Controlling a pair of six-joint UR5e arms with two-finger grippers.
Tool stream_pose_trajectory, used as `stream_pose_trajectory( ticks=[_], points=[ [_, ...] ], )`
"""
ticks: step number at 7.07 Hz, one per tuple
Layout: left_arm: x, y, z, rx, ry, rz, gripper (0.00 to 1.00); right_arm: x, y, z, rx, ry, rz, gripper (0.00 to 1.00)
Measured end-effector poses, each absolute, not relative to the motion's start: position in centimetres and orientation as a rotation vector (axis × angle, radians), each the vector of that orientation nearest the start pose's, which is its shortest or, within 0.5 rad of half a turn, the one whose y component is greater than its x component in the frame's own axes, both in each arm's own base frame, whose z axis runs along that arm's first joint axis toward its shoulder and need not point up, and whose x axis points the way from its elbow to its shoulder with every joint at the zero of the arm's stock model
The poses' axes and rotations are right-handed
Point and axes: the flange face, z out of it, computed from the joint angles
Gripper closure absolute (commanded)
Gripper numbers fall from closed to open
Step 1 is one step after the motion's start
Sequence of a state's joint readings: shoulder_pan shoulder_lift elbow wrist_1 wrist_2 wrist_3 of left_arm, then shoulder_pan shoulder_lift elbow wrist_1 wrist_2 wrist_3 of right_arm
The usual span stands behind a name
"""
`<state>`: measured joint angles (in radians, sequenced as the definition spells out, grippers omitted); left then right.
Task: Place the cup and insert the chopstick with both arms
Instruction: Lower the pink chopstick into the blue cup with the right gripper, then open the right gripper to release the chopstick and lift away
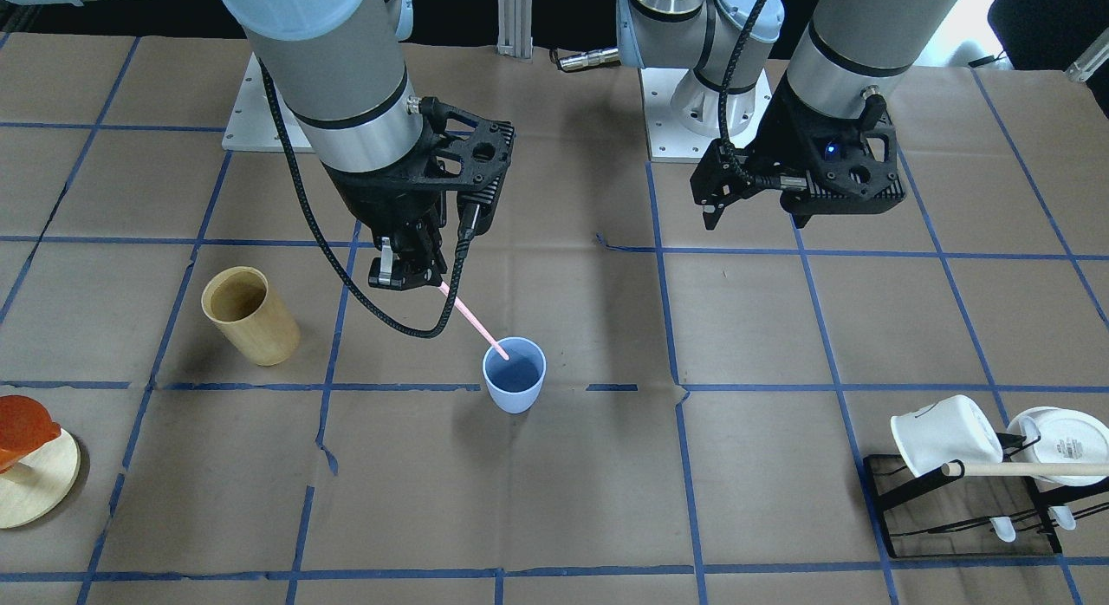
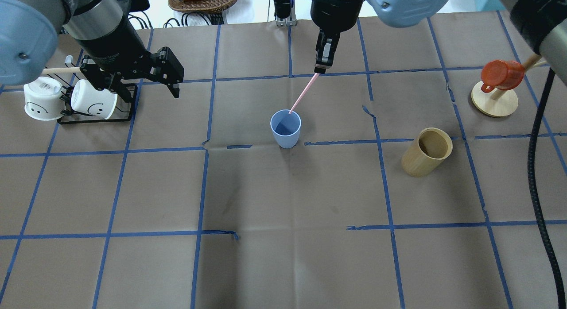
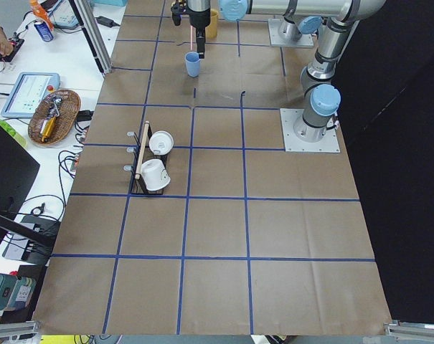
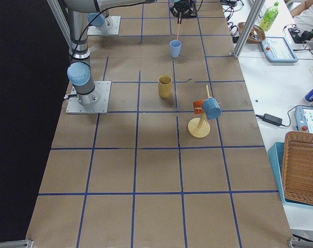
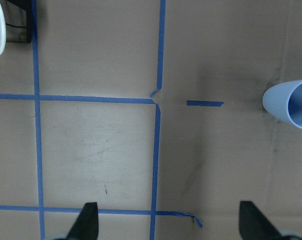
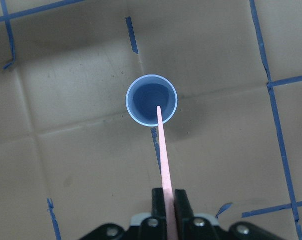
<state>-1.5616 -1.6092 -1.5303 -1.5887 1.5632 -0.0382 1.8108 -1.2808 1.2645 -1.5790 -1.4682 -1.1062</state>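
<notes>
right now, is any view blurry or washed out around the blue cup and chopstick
Right wrist view: cup and chopstick sharp, no glare. Overhead view: both clear, only the top edge is washed out. Left wrist view: cup cropped by the right edge.

The upper end of the chopstick point(image 6: 162, 150) is hidden inside the right hand point(image 6: 166, 194); the left wrist view's edge cuts off the cup point(image 5: 286, 101).

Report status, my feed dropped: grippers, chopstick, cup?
Right gripper shut on chopstick, tip at mouth of cup. Cup upright. Left gripper open, empty, off to the side. Nothing blocking the cup.
</notes>
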Motion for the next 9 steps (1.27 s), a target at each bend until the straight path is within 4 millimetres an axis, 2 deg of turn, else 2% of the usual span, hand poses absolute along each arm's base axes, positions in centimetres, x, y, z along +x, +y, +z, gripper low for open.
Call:
stream_pose_trajectory(
  ticks=[3, 4, 5, 6, 9],
  points=[
    [-12.9, -50.8, 48.7, -0.075, 3.148, 0.027, 0.0, 30.1, -56.2, 46.1, -1.874, 2.407, -0.046, 0.87],
    [-12.9, -50.8, 48.6, -0.074, 3.147, 0.027, 0.0, 30.6, -56.0, 45.4, -1.866, 2.407, -0.029, 0.81],
    [-12.9, -50.8, 48.6, -0.074, 3.146, 0.028, 0.0, 30.8, -55.8, 44.7, -1.859, 2.407, -0.016, 0.51],
    [-12.9, -50.8, 48.6, -0.075, 3.146, 0.029, 0.0, 30.9, -55.8, 44.1, -1.847, 2.415, -0.012, 0.01],
    [-12.9, -50.8, 48.6, -0.077, 3.146, 0.03, 0.0, 31.0, -55.6, 43.5, -1.784, 2.447, -0.014, 0.0]
  ],
)
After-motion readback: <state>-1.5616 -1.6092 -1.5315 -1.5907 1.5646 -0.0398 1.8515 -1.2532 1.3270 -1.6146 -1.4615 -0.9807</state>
